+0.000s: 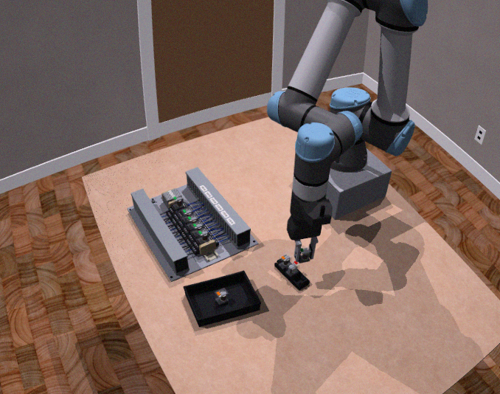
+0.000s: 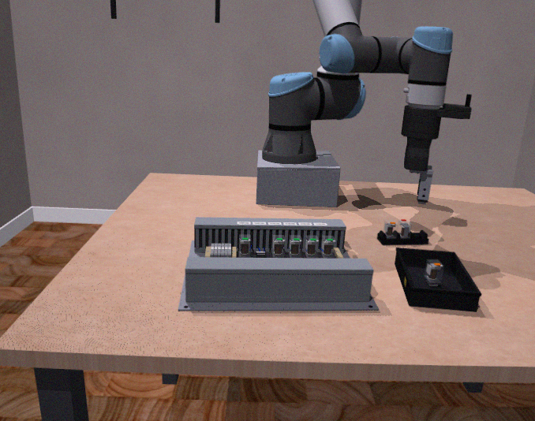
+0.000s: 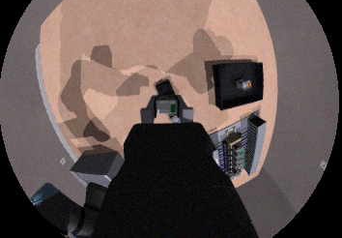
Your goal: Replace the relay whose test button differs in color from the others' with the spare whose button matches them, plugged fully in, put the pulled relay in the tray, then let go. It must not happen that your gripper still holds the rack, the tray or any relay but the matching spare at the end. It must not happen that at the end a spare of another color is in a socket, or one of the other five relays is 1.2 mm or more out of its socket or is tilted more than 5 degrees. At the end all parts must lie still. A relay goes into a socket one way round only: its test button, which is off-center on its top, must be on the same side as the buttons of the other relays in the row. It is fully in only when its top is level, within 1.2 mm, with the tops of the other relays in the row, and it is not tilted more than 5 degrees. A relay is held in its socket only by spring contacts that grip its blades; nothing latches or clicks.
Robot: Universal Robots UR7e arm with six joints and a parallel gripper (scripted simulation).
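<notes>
My gripper [image 1: 304, 257] [image 2: 422, 199] [image 3: 166, 102] is shut on a green-button relay [image 1: 304, 254] [image 3: 166, 105], held upright above the table behind the spare holder [image 1: 301, 282] [image 2: 417, 240] [image 3: 164, 86]. Its button is on the right in the wrist view; the exterior view hides it behind the finger. The holder bears an orange-button relay [image 1: 285, 260] [image 2: 390, 230] and a red-button relay [image 1: 292, 268] [image 2: 404, 229]. Another orange-button relay [image 1: 222, 297] [image 2: 434, 272] [image 3: 244, 84] stands in the black tray [image 1: 230, 317] [image 2: 443, 299]. Several green-button relays stand in the row, with one empty socket [image 2: 260, 252] second from left in the exterior view.
Two tall grey ducts [image 1: 158, 232] [image 2: 279, 286] [image 1: 217, 209] flank the socket row on the grey panel. A pale terminal block [image 1: 171, 196] [image 2: 220, 249] stands at one row end, a beige end bracket [image 1: 208, 248] at the other. The tray lies beside the panel.
</notes>
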